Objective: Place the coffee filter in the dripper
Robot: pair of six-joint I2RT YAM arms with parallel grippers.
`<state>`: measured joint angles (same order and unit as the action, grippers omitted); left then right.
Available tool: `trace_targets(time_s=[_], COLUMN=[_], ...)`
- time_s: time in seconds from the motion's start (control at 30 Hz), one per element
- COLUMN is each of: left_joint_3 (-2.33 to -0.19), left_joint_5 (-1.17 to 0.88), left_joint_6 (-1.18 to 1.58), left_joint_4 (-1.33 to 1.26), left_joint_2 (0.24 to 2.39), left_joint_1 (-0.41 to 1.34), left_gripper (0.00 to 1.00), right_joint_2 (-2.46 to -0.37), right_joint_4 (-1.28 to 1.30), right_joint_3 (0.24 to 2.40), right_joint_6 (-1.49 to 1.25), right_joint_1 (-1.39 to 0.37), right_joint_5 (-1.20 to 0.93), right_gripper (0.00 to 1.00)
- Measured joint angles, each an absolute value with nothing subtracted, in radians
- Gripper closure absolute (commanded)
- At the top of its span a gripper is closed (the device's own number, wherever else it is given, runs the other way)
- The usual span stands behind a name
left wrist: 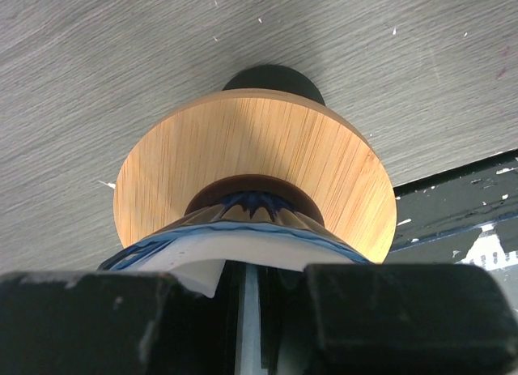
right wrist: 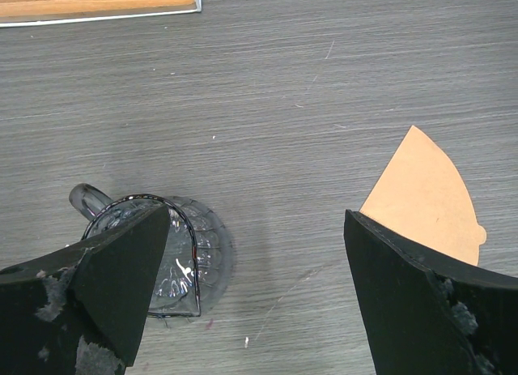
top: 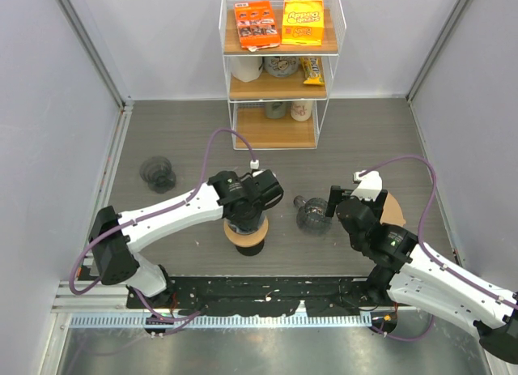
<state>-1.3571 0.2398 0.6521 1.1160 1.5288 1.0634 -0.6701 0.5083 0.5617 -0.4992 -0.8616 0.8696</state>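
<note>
The dripper point(left wrist: 252, 206) is blue ribbed glass on a round wooden collar point(left wrist: 259, 144), standing near the table's front centre point(top: 245, 234). A white coffee filter point(left wrist: 267, 247) lies inside its rim. My left gripper point(left wrist: 251, 310) hangs right over the dripper point(top: 243, 203), its fingers nearly together with a thin pale strip of the filter's paper between them. My right gripper point(right wrist: 255, 286) is wide open over bare table, nothing between its fingers.
A smoky glass jug with a handle point(right wrist: 194, 249) point(top: 313, 215) lies left of the right gripper. A brown paper filter point(right wrist: 425, 197) lies flat to its right. Another dark glass piece point(top: 158, 172) sits far left. A wire shelf with snacks point(top: 279, 67) stands at the back.
</note>
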Motion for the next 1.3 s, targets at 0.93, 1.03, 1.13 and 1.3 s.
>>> trace_targets(time_s=[0.93,1.03,1.13,1.3], left_joint_3=[-1.360,-1.361,-1.361,-1.364], left_joint_5=[0.262,0.262,0.262,0.262], left_joint_6=[0.656,0.656,0.654,0.655], left_joint_4=[1.104,1.104,1.103,1.103], left_joint_2=[1.497,1.491,1.489,1.478], left_joint_1=[1.074,1.075,1.076,1.076], left_gripper=[0.49,0.48,0.44,0.42], right_joint_2=[-0.670,-0.664,-0.659,-0.659], right_joint_4=[0.508,0.508,0.508,0.508], right_joint_3=[0.557,0.556,0.555,0.555], right_joint_6=[-0.500,-0.500,-0.500,-0.501], right_joint_1=[-0.862,-0.862,-0.862,-0.862], right_joint_5=[0.875,0.878,0.879,0.881], right_gripper=[0.05,0.05,0.05,0.05])
